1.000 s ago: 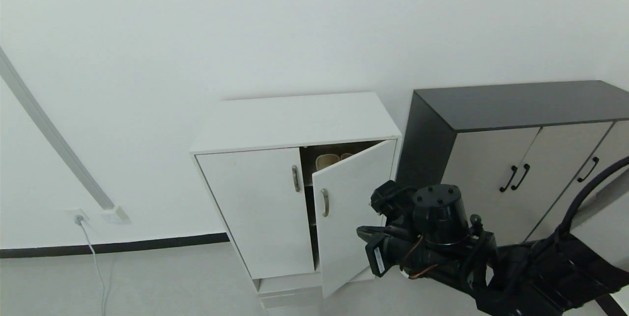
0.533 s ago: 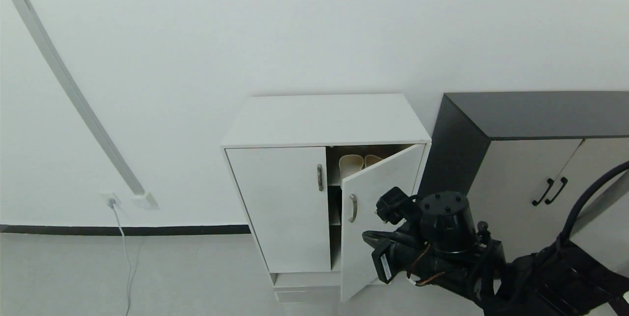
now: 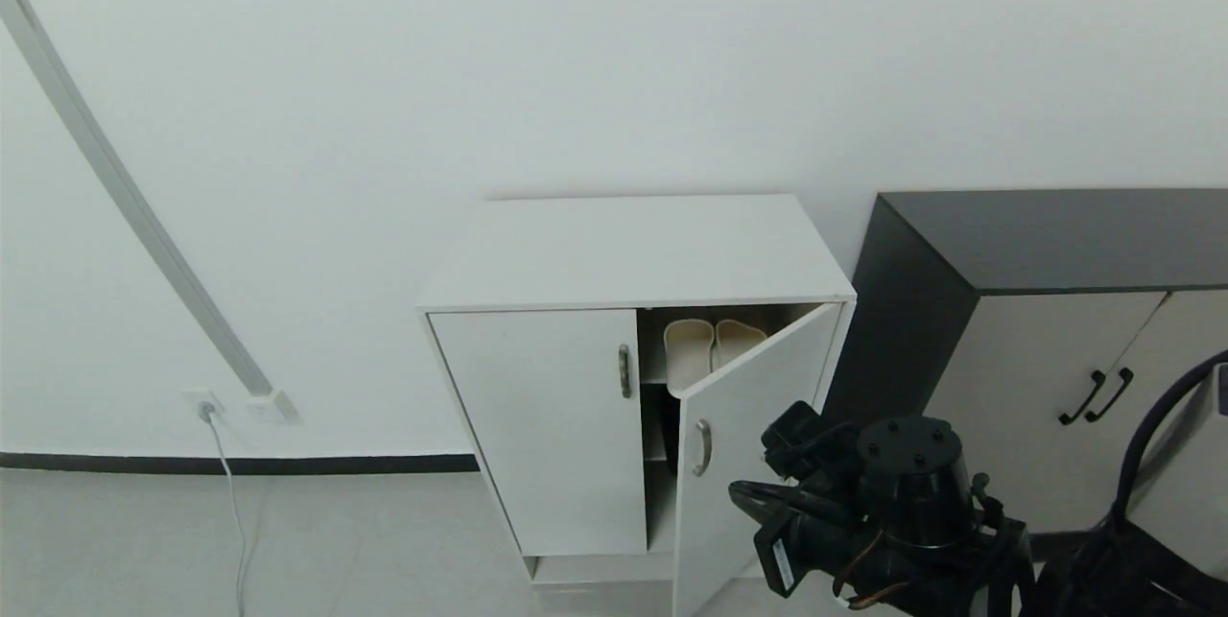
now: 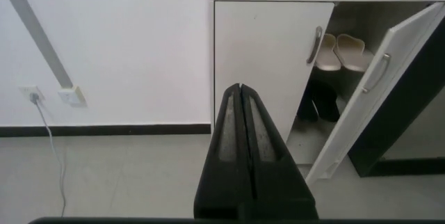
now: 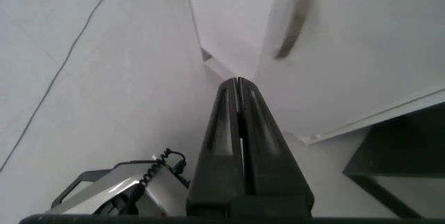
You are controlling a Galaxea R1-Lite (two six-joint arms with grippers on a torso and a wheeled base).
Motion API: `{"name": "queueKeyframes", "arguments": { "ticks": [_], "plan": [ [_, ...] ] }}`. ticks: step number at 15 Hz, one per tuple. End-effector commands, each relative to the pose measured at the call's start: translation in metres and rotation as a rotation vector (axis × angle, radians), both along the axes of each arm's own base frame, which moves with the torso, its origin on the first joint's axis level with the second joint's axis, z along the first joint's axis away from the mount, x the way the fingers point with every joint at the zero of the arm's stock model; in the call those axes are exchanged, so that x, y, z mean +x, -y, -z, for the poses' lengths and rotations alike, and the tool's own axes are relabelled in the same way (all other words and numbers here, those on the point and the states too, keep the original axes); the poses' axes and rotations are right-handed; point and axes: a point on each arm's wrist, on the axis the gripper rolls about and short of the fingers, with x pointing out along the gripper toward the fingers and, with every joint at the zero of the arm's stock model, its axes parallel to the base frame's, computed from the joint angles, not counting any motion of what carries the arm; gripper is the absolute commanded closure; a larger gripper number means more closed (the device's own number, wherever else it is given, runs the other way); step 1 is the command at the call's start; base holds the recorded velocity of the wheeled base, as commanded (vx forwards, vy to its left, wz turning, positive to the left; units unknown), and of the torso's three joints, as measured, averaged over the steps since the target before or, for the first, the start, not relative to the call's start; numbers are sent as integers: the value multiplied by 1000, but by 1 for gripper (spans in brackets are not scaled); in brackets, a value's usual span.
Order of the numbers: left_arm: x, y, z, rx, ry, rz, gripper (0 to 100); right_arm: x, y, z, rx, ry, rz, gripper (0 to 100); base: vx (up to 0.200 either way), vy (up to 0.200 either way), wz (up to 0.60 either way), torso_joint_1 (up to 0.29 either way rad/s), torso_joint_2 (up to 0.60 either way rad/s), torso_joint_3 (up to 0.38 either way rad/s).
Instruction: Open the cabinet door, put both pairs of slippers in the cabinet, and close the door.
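**Head view.**
- Cabinet (image 3: 633, 252): left door closed. Right door (image 3: 758, 425) stands ajar, hinged on the cabinet's right side, free edge swung out toward me.
- Pale slippers (image 3: 712, 348): on the upper shelf, behind the ajar door's top edge.
- Door handle (image 3: 703, 447): long axis upright, near the door's free edge.
- My right gripper (image 3: 748, 495): on the outer side of the door, just beside its face, below the handle and a little toward the hinge.

**Left wrist view.**
- My left gripper (image 4: 240, 88): fingers pressed together, holding nothing, well apart from the door and facing the closed left door (image 4: 268, 57).
- Pale pair on the upper shelf; dark slippers (image 4: 323, 102) on the shelf beneath. I judge both pairs stowed.

**Right wrist view.**
- My right fingers are closed flat against each other, empty.
- The handle lies ahead of the tips, the door's outer face beyond it.

**Judgement.** Only the closing is left. My right arm is the nearer, and the door's outer face lies straight ahead of its fingers, so a push toward the cabinet should do it.
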Motion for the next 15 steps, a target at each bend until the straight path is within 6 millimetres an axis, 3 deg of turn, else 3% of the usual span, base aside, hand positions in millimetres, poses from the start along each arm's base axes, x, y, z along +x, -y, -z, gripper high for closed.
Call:
{"name": "queueKeyframes", "arguments": {
  "ticks": [1,5,11,15],
  "plan": [
    [0,0,0,0,-1,-1,100,-2,4,5,-16,-18,5,100,200,0,0,12,2,2],
    [0,0,0,0,-1,-2,100,6,7,8,-13,-24,32,100,0,0,0,0,0,0],
    [0,0,0,0,-1,-2,100,46,-1,20,25,4,94,100,0,0,0,0,0,0],
    [0,0,0,0,-1,-2,100,61,-8,25,38,15,107,100,0,0,0,0,0,0]
  ]
}}
